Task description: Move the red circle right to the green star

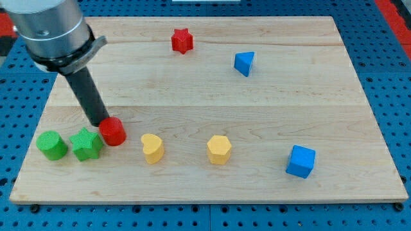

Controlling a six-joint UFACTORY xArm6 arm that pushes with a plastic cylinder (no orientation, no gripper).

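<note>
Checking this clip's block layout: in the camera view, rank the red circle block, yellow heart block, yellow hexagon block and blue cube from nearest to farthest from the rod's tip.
Distances from my tip:
1. Red circle block, touching it on the view's right.
2. Yellow heart block, lower right.
3. Yellow hexagon block, further right.
4. Blue cube, far right, near the bottom.

Grey cylindrical arm housing (50,29) at the view's top left, straight dark rod (88,95) slanting down toward the view's right (no gripper fitted), my tip (103,123) low on the board's left side, its very end partly hidden
</note>
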